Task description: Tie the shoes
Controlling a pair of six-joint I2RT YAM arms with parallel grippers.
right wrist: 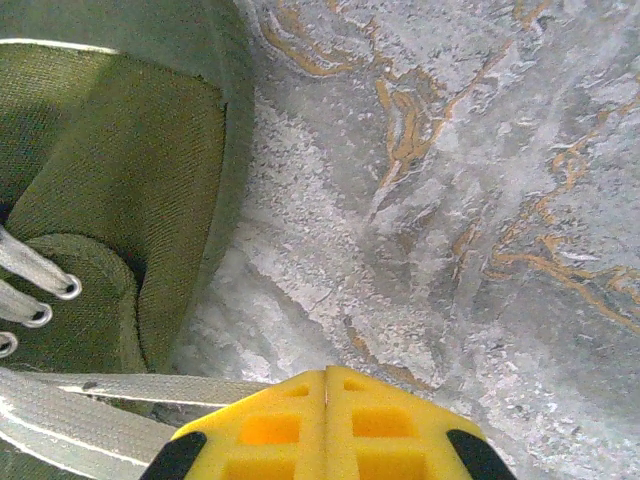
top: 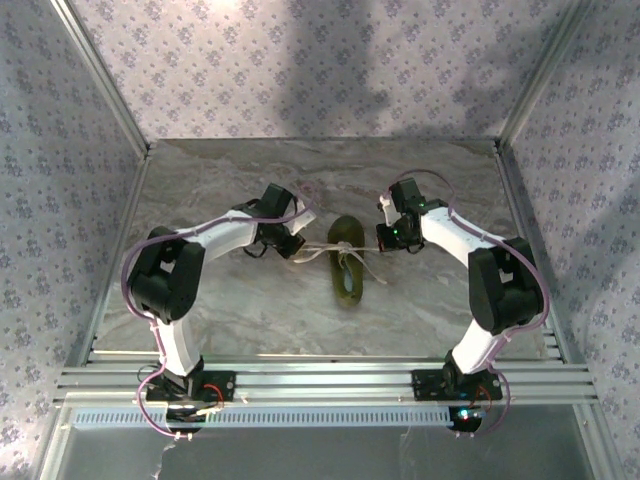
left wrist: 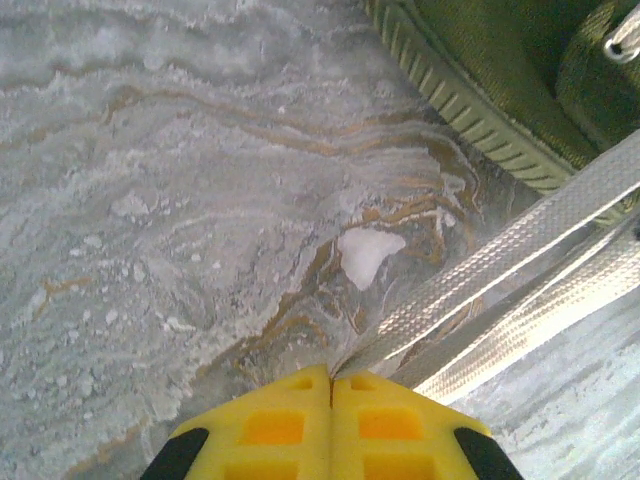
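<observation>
The olive-green shoe (top: pixel 347 272) lies in the middle of the marble table, its long axis running near to far. Its whitish laces (top: pixel 367 246) stretch sideways from a crossing over the shoe toward both grippers. My left gripper (top: pixel 297 245) sits just left of the shoe, and in the left wrist view its yellow fingers (left wrist: pixel 290 425) are shut on a lace (left wrist: pixel 500 255) that runs taut up to the shoe (left wrist: pixel 480 60). My right gripper (top: pixel 386 238) sits just right of the shoe. It (right wrist: pixel 326 372) is shut, with a flat lace (right wrist: pixel 120 388) leading in from the shoe (right wrist: pixel 120 200).
The marble table (top: pixel 240 300) is walled by flowered panels on three sides, with metal corner posts (top: pixel 100 75). An aluminium rail (top: pixel 320 380) carrying both arm bases runs along the near edge. A slack lace end (top: pixel 368 272) lies right of the shoe.
</observation>
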